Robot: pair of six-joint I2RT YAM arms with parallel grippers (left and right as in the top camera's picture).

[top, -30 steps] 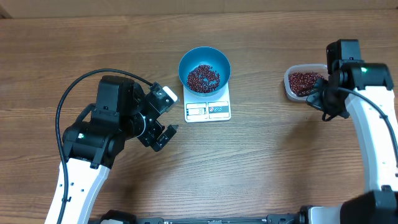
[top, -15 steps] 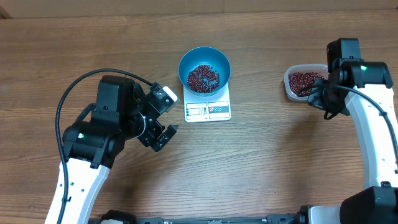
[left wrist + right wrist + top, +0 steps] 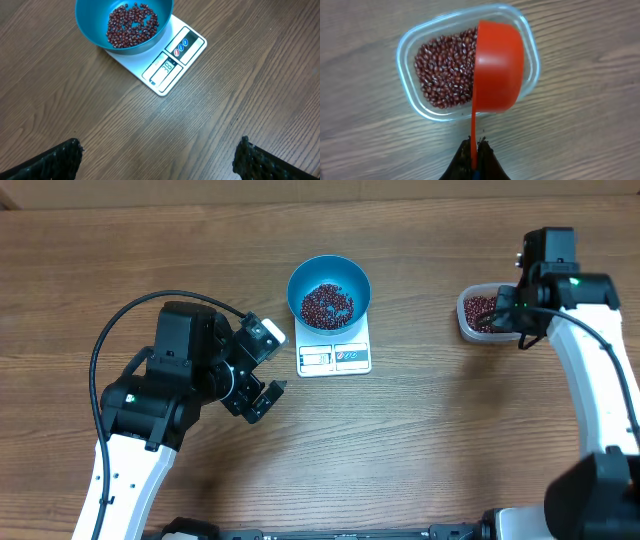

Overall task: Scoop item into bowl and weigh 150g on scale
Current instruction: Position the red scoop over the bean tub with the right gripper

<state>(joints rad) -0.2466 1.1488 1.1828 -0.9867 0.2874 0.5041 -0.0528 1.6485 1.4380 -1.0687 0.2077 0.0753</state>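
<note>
Left gripper (image 3: 268, 366), wide apart and empty, sits at the scale's (image 3: 335, 358) 8 o'clock. Bowl (image 3: 299, 280) of beans (image 3: 327, 305) hides the scale's 12 o'clock end. At 3 o'clock, right gripper (image 3: 474, 161), largely cut off, clenches the scoop (image 3: 499, 65) over the tub (image 3: 406, 47).

Orange-red scoop (image 3: 499, 65), red-brown beans (image 3: 442, 70), blue bowl (image 3: 296, 285)

Just ahead of the right gripper (image 3: 475, 157) and its black jaws, the scoop is glowing orange-red against dark beans in a clear tub (image 3: 407, 45). Ahead of the left gripper (image 3: 157, 160) and its black, stippled jaws, a white scale (image 3: 195, 47) is showing red and blue marks. The streaky brown wood-grain table (image 3: 450, 430) is running under everything.
</note>
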